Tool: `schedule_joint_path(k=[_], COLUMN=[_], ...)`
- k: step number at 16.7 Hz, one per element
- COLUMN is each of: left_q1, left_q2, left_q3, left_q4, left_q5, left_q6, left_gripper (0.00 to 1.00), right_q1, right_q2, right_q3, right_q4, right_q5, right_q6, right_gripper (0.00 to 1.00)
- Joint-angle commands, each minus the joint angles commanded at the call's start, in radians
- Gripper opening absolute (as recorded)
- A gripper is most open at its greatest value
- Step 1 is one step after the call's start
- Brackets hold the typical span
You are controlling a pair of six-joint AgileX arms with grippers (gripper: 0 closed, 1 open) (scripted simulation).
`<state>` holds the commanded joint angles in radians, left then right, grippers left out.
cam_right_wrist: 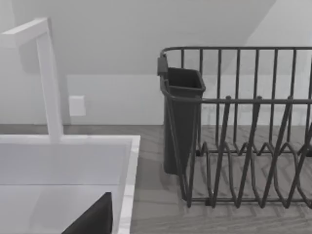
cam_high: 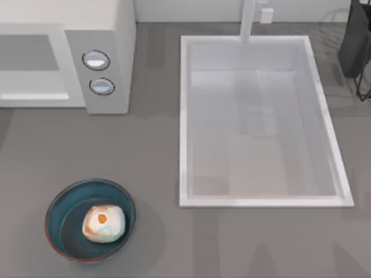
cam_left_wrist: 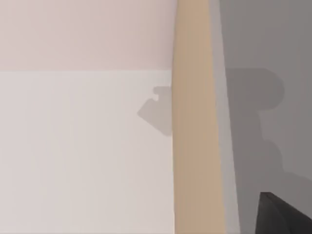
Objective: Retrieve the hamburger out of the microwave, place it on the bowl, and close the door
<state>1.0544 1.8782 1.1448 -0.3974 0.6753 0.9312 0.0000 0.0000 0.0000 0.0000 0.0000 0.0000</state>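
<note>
small rounded whitish-cream hamburger (cam_high: 104, 224) with orange-brown patches and an orange spot on top, lying inside the round deep blue-glazed bowl (cam_high: 58, 211) with a reddish-brown rim, on the grey counter (cam_high: 151, 162) near its front left. behind it, at the rear left, the large boxy white microwave (cam_high: 119, 35) with two round silver-rimmed knobs; its flat white door (cam_high: 32, 63) stands open. to the right, a white rectangular sink basin (cam_high: 183, 116) with a white tap (cam_high: 248, 20). beyond the basin, at the far right, a dark wire dish rack (cam_right_wrist: 243, 131) holding a dark cutlery cup (cam_right_wrist: 181, 122). whether the left tool and the right tool are apart or together cannot be told.
</note>
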Motion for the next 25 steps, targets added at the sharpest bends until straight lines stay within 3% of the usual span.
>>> schedule_joint_path(k=[7, 15, 22, 25], left_q1=[-0.013, -0.156, -0.173, -0.243], left_q2=[-0.014, -0.276, -0.309, -0.380], left_q3=[-0.026, -0.362, -0.399, -0.467], left_q4=[0.019, 0.176, 0.195, 0.222], left_q5=[-0.004, -0.075, -0.082, -0.127], left_q6=[-0.010, -0.169, -0.193, -0.262], left_gripper=[0.00, 0.00, 0.00, 0.00], right_q1=[0.000, 0.000, 0.000, 0.000], right_q2=[0.000, 0.000, 0.000, 0.000], right_q3=[0.000, 0.000, 0.000, 0.000], right_q4=[0.000, 0.000, 0.000, 0.000], right_q5=[0.000, 0.000, 0.000, 0.000], right_q6=[0.000, 0.000, 0.000, 0.000], right_gripper=[1.00, 1.00, 1.00, 1.00])
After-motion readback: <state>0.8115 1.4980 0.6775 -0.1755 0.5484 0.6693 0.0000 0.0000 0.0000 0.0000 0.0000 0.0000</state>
